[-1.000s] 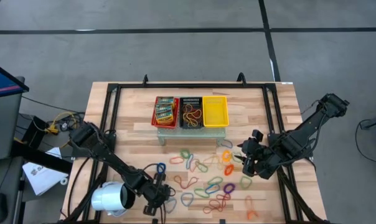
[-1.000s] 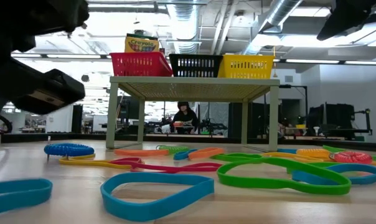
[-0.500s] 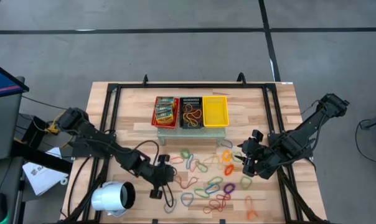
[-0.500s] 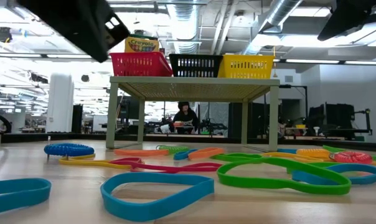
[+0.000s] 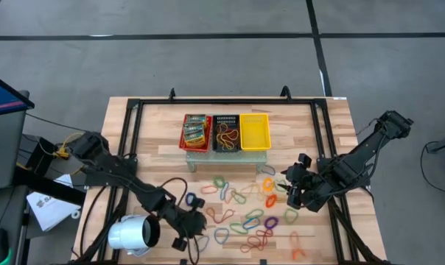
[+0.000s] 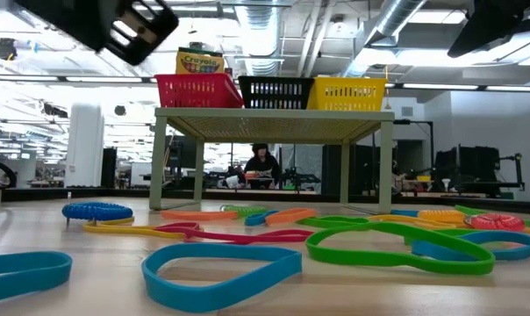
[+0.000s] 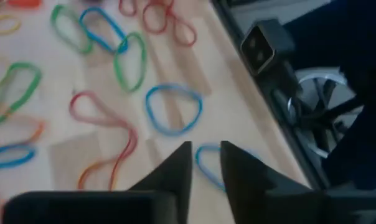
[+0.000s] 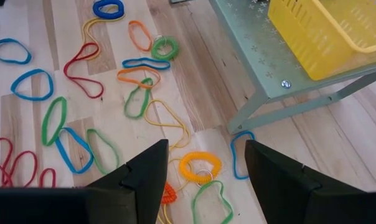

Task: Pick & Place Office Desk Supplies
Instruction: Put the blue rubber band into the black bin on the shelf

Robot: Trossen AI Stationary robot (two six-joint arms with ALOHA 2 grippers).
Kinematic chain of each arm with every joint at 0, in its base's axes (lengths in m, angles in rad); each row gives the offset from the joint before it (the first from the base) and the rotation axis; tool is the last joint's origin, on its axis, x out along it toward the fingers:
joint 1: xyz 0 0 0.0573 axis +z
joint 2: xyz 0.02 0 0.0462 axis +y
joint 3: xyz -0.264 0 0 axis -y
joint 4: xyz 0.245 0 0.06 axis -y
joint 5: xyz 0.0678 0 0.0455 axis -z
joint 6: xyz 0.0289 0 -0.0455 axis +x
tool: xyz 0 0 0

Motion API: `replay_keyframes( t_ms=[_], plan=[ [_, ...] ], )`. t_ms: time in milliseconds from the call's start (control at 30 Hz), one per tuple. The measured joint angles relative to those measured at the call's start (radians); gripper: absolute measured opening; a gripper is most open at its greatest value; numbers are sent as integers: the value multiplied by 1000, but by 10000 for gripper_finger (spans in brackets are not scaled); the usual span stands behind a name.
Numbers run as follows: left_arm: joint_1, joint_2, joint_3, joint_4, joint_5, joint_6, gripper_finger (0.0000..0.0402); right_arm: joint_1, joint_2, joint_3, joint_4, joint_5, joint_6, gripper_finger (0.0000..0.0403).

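Observation:
Many coloured rubber-band loops (image 5: 244,215) lie flat on the wooden table, between my two grippers. My left gripper (image 5: 189,227) hovers above the bands at the near left. Its fingers (image 7: 205,155) stand a little apart with nothing between them, above a blue band (image 7: 173,109) that lies on the wood. My right gripper (image 5: 289,195) hangs half open (image 8: 206,155) above the bands on the right, over an orange coil band (image 8: 199,167). Printed packets sit in the red basket (image 5: 195,131).
Red, black (image 5: 225,132) and yellow (image 5: 254,131) baskets stand in a row on a small raised stand (image 8: 269,74) at the far middle. A white cylinder (image 5: 130,234) lies at the near left, beside my left arm. A black frame rail (image 7: 281,106) runs along the table edge.
My left gripper has risen from just above the table at the near left to well clear of the bands, and it has climbed into the low view's top left corner. My right arm has kept still.

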Motion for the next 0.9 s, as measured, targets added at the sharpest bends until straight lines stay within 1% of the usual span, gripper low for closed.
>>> replay_keyframes(
  t_ms=[167,267,367,433,500,600,733,833,900],
  plan=[
    [-15,87,-3,71,20,13,158,0,0,0,2,0,0,209],
    [-17,143,-3,104,21,13,194,0,0,0,2,0,0,209],
    [-21,196,-3,183,29,1,217,0,0,0,2,-2,0,209],
    [-26,225,-3,227,34,4,226,0,0,0,2,-4,0,209],
    [-27,259,-2,252,34,6,231,0,0,0,2,-19,0,209],
    [-28,291,-3,249,21,8,231,0,0,0,2,-24,0,209],
    [-28,305,0,251,17,8,227,0,0,0,2,-40,0,209],
    [-27,305,2,233,10,8,208,0,0,0,2,-46,-1,209],
    [-27,305,3,213,6,8,180,0,0,0,2,-46,-1,209]
  ],
)
